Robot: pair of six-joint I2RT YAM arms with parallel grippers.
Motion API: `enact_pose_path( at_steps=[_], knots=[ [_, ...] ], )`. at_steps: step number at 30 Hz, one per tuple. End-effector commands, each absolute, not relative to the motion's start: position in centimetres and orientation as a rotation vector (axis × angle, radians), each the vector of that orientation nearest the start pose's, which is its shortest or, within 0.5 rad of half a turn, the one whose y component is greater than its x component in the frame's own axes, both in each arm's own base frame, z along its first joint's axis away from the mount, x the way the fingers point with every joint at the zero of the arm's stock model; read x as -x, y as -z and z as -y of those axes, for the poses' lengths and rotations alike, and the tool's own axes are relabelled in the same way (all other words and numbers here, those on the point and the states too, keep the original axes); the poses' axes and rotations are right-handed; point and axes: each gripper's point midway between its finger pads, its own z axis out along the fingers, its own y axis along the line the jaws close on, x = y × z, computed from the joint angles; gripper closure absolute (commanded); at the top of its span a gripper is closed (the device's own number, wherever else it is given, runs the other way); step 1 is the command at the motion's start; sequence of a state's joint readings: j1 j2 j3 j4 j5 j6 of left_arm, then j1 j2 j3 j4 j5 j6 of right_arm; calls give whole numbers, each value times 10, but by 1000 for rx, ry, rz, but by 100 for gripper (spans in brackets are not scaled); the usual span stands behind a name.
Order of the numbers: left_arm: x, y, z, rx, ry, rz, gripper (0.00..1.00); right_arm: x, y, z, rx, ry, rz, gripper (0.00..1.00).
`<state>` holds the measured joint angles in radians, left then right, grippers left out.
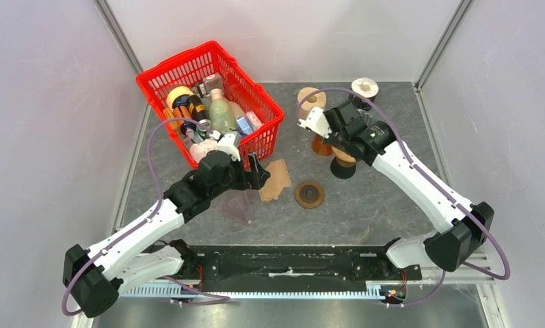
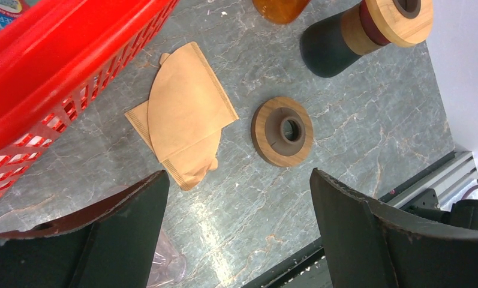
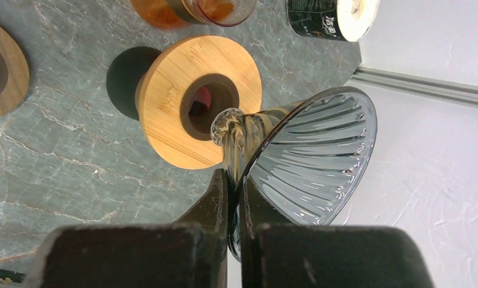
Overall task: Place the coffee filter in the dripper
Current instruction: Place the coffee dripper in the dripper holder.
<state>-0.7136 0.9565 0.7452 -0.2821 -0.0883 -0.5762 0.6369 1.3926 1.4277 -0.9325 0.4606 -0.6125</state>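
Observation:
Two brown paper coffee filters [image 2: 185, 114] lie flat and overlapping on the stone table, beside the red basket [image 1: 276, 180]. My left gripper [image 2: 238, 180] hangs open just short of them with nothing between its fingers [image 1: 256, 171]. A clear ribbed glass dripper [image 3: 311, 156] is held tilted in the air, and my right gripper [image 3: 233, 180] is shut on its rim wall. The dripper's narrow end sits over the hole of a bamboo collar [image 3: 164, 108] on a dark stand [image 1: 343, 167]. In the top view the right gripper [image 1: 324, 126] is at the back right.
A red basket [image 1: 161, 76] full of bottles stands back left, close to the left arm. A round wooden ring [image 1: 310, 194] lies right of the filters. A clear glass piece [image 2: 164, 264] lies under the left fingers. An amber vessel [image 1: 321, 145] and a black roll [image 1: 364, 89] stand behind.

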Motion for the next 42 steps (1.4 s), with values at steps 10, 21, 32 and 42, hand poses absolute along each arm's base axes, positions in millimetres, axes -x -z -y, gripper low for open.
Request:
enact_pose_path(
  at_steps=[10,21,32,42],
  knots=[
    [-246,-172,213,-69,659,-2189,6,-340,-244,-114,1378,503,-2026,99],
    [-244,-171,213,-79,663,-2180,6,-345,-232,-107,1379,548,-2073,96],
    [-243,-168,214,-83,672,-2184,6,-339,-207,-102,1378,548,-2130,94],
    [-242,-171,215,-82,688,-2177,6,-337,-207,-103,1360,528,-2127,73]
  ],
)
